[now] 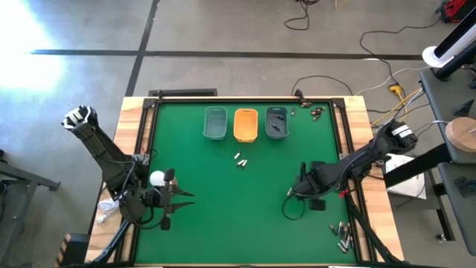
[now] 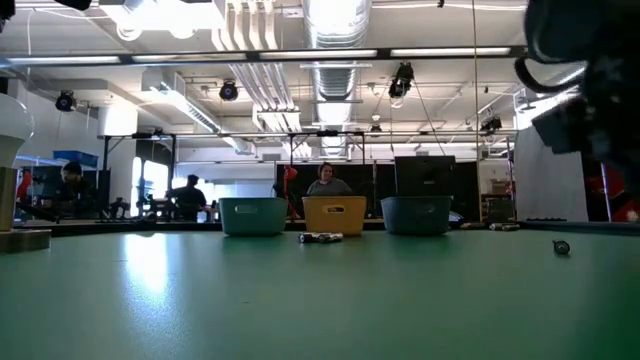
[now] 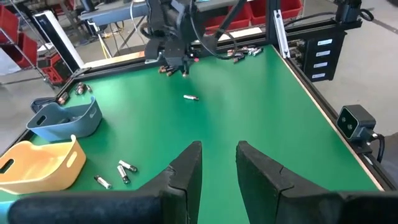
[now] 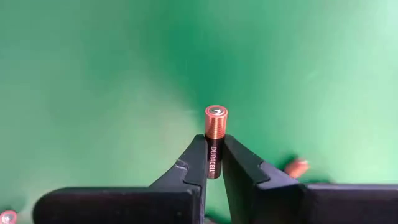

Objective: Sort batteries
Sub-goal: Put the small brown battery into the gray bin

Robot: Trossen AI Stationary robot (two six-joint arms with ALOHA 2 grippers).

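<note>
Battery [image 4: 215, 142] pinched between the right gripper [image 4: 213, 163] fingers, copper end sticking out past the tips, green table [image 1: 223, 223] below. On the overhead clock the right gripper [image 1: 303, 187] sits near 4 o'clock. Left gripper [image 3: 217, 162] waits near 8 o'clock, fingers parted, holding nothing. Three trays [image 1: 245, 124] line up at 12 o'clock; a few loose batteries [image 1: 239, 160] lie just below them, more [image 1: 341, 237] at 5 o'clock. Judgement: the cell is light, stiff, smooth and prone to roll or slip; grip across its middle, square to its length.
</note>
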